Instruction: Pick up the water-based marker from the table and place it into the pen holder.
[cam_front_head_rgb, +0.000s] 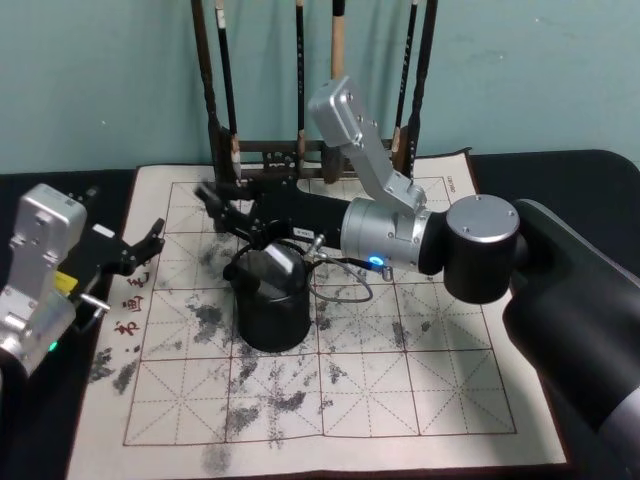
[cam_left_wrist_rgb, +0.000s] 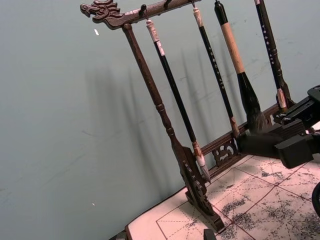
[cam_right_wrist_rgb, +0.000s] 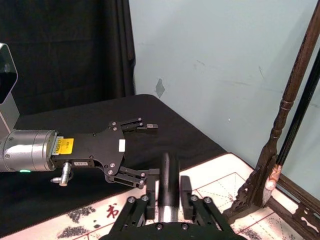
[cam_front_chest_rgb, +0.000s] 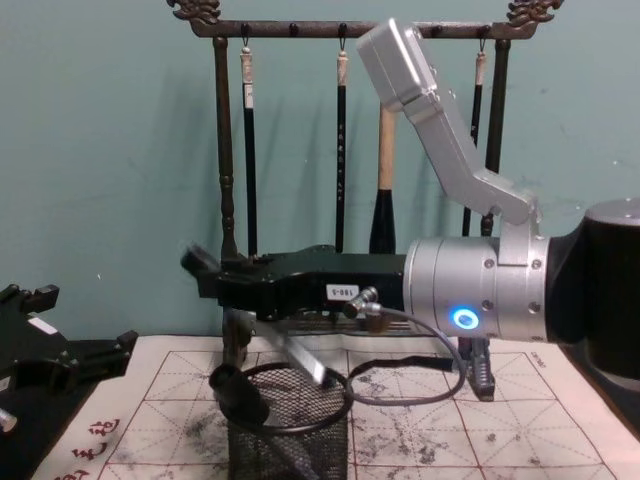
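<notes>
Marker (cam_right_wrist_rgb: 169, 182) is dropping from between the right gripper's (cam_front_chest_rgb: 205, 268) jaws, its dark barrel sticking out past the fingertips, which are opening away from it on both sides. Just below those jaws the pen holder (cam_front_chest_rgb: 288, 432), a black mesh cup, is standing upright on the gridded practice mat (cam_front_head_rgb: 430, 385) that is covering the counter. A grey strip is slanting from under the jaws down into the cup's mouth; what it is I cannot tell. Behind the jaws the wooden brush rack (cam_front_chest_rgb: 222, 140) is standing at the mat's far edge, with brushes (cam_front_chest_rgb: 341, 150) hanging from its top bar. Well off to the left side of the right jaws, the left gripper (cam_front_head_rgb: 135, 252) is hovering over the mat's left border, its jaws spread apart and holding nothing.
</notes>
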